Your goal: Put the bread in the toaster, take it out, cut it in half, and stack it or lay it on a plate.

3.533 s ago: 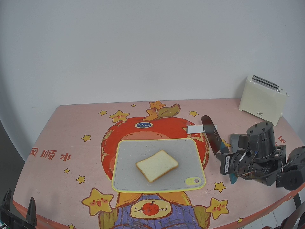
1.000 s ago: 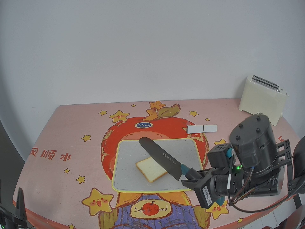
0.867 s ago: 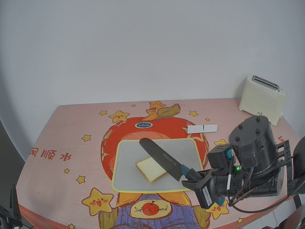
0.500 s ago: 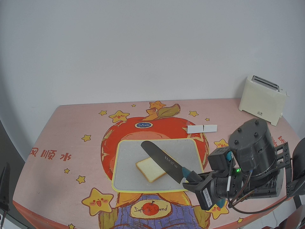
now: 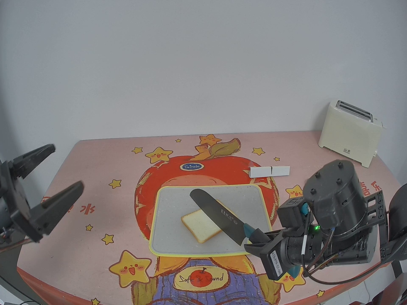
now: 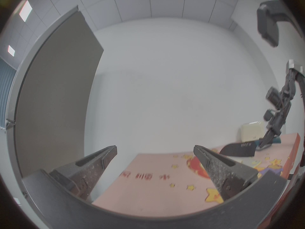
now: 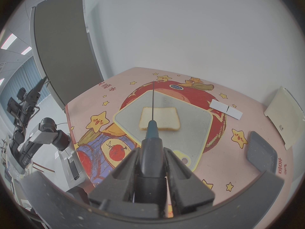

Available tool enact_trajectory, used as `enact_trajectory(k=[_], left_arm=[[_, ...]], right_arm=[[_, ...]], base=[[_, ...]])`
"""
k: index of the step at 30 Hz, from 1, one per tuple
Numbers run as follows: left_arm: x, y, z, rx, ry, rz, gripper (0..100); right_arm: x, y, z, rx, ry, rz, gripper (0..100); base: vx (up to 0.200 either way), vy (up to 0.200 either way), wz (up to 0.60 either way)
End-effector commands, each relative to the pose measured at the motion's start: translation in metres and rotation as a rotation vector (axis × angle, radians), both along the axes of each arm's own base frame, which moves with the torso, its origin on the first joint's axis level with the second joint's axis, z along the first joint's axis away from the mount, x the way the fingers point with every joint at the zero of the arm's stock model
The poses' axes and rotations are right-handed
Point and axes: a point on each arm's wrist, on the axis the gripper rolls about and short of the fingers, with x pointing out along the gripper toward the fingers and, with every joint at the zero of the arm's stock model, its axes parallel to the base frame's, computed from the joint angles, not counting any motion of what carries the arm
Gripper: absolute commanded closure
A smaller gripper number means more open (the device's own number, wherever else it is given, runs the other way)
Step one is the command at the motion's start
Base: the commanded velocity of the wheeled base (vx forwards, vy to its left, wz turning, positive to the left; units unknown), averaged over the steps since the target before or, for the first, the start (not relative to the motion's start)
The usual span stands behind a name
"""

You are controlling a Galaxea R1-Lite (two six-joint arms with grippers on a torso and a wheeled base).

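The pale square slice of bread is lying mid-way on the grey, yellow-rimmed cutting board on the pink cartoon-printed table. A dark-bladed, teal-handled knife is slanting over it, with the right end effector clamped on its handle. The left end effector is hovering with its fingers apart at the table's left edge. A cream toaster is standing far right.

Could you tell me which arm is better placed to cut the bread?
Right. The right pincer grips the dark-bladed, teal-handled knife over the white bread slice; the left pincer hangs open, far off.
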Motion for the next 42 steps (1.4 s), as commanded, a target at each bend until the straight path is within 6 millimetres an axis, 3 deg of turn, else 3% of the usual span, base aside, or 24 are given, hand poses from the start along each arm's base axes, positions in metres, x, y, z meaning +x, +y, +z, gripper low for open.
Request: enact_trajectory(k=[1,6,10,15,23,24,28,39,42], left_arm=[[0.048,-0.032,-0.019,0.035,0.004,-0.081,0],[0.054,-0.037,-0.025,-0.012,-0.012,-0.145,0],[0.061,-0.042,-0.015,-0.070,-0.024,-0.148,0],[0.071,-0.049,-0.028,-0.058,0.044,-0.159,0],[0.089,-0.060,-0.022,-0.064,0.042,-0.164,0],[0.092,-0.066,-0.021,-0.064,0.044,-0.178,100],[0.093,-0.090,-0.030,-0.061,0.091,-0.251,100],[0.108,-0.109,-0.020,-0.063,0.030,-0.264,100],[0.115,-0.113,-0.033,-0.042,0.072,-0.259,100]], right_arm=[[-0.001,0.001,-0.001,-0.005,0.002,0.000,100],[0.000,0.001,0.001,0.004,-0.005,-0.003,100],[0.000,0.002,0.002,0.006,-0.007,-0.003,100],[0.002,0.002,0.001,0.003,-0.004,-0.006,100],[0.004,0.000,0.004,0.006,-0.010,-0.017,100],[0.004,0.001,0.003,0.003,-0.007,-0.017,100],[0.008,0.006,-0.004,-0.016,0.004,-0.016,100],[0.011,0.017,-0.004,-0.034,-0.015,-0.022,100],[0.011,0.017,-0.004,-0.035,-0.016,-0.020,100]], base=[[0.000,0.000,0.00],[0.000,0.000,0.00],[0.000,0.000,0.00],[0.000,0.000,0.00],[0.000,0.000,0.00],[0.000,0.000,0.00],[0.000,0.000,0.00],[0.000,0.000,0.00],[0.000,0.000,0.00]])
